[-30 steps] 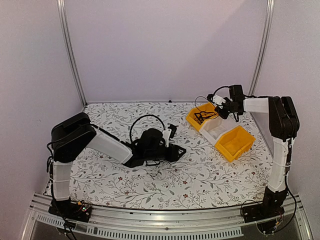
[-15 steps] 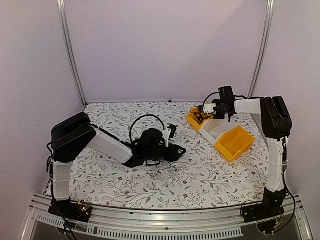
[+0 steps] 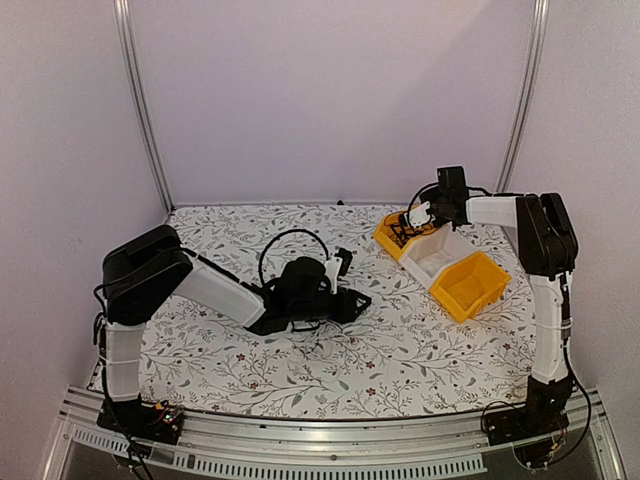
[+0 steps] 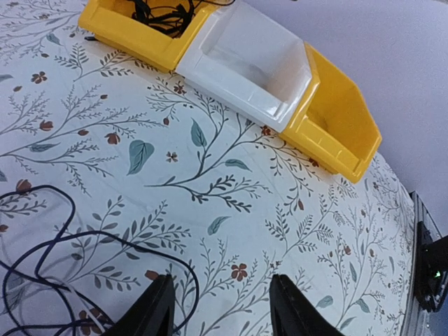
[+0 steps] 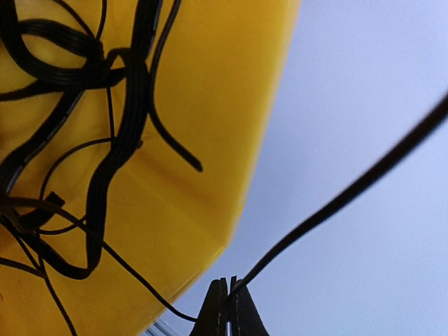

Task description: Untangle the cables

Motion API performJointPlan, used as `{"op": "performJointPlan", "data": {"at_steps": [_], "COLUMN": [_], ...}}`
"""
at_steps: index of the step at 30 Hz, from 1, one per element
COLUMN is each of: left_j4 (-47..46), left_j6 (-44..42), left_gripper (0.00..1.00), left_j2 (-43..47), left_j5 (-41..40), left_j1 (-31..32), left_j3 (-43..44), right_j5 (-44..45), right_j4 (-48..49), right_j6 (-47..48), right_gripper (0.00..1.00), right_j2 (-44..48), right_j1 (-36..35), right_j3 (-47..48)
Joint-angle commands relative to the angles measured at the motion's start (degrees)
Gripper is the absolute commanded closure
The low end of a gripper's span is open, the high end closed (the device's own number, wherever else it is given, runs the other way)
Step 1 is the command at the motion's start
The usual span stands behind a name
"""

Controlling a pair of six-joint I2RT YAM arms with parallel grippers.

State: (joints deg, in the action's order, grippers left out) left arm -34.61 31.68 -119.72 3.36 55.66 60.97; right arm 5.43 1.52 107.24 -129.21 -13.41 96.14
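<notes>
A tangle of black cables (image 5: 105,105) lies in the far yellow bin (image 3: 390,240), and shows in the left wrist view as cables (image 4: 164,10). My right gripper (image 3: 418,217) hangs over that bin. Its jaws (image 5: 228,285) are shut on a thin black cable (image 5: 336,203) that runs up to the right. Another black cable (image 4: 105,238) loops on the flowered table just left of my left gripper (image 4: 220,280). That gripper is open low over the table, with nothing between its fingers.
Three bins stand in a row at the back right: the yellow bin with cables (image 4: 133,35), a white bin (image 4: 245,59) and a second yellow bin (image 4: 336,119). The left arm (image 3: 220,290) lies low across the table's middle. Walls close the back and sides.
My right gripper has shifted only a little and is still above the far yellow bin, still shut on the cable. The left arm has not moved.
</notes>
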Motion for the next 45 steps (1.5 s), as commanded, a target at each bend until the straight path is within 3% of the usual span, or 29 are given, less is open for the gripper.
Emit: {"op": "performJointPlan", "data": {"at_steps": [1, 4, 7, 10, 22, 24, 29, 34, 45], "left_j4": [0.66, -0.1, -0.58, -0.91, -2.13, -2.28, -1.84, -1.66, -2.55], "left_j6": [-0.23, 0.04, -0.07, -0.08, 0.13, 0.15, -0.77, -1.35, -1.1], "left_gripper": [0.54, 0.54, 0.54, 0.54, 0.54, 0.54, 0.54, 0.54, 0.54], "left_j2": [1.43, 2.55, 3.08, 2.95, 0.97, 1.57, 3.69, 5.05, 4.75], "left_j5": [-0.81, -1.41, -1.72, -1.51, 0.35, 0.23, -0.19, -0.29, 0.46], "left_j1": [0.08, 0.15, 0.09, 0.14, -0.01, 0.01, 0.01, -0.05, -0.06], "left_j3": [-0.2, -1.56, -2.4, -2.43, -0.99, -1.47, -2.62, -3.72, -3.95], "right_j5": [2.91, 3.49, 2.31, 1.37, -4.63, -7.3, -12.67, -16.83, -12.88], "right_j4": [2.31, 0.21, -1.51, -1.52, -1.03, -5.31, -28.05, -35.39, -27.68], "right_j6": [13.04, 12.94, 10.76, 10.31, 1.93, -5.06, -28.85, -41.7, -52.83], "right_gripper": [0.96, 0.9, 0.7, 0.61, 0.57, 0.56, 0.56, 0.56, 0.52], "right_j2": [-3.82, -3.6, 0.12, 5.81, 23.38, 24.33, 22.97, 24.46, 23.56], "right_j1": [0.6, 0.66, 0.69, 0.67, -0.18, -0.13, -0.02, 0.13, -0.03], "right_j3": [2.79, 3.3, 1.3, -4.28, -19.68, -17.21, -3.75, -6.79, -17.14]}}
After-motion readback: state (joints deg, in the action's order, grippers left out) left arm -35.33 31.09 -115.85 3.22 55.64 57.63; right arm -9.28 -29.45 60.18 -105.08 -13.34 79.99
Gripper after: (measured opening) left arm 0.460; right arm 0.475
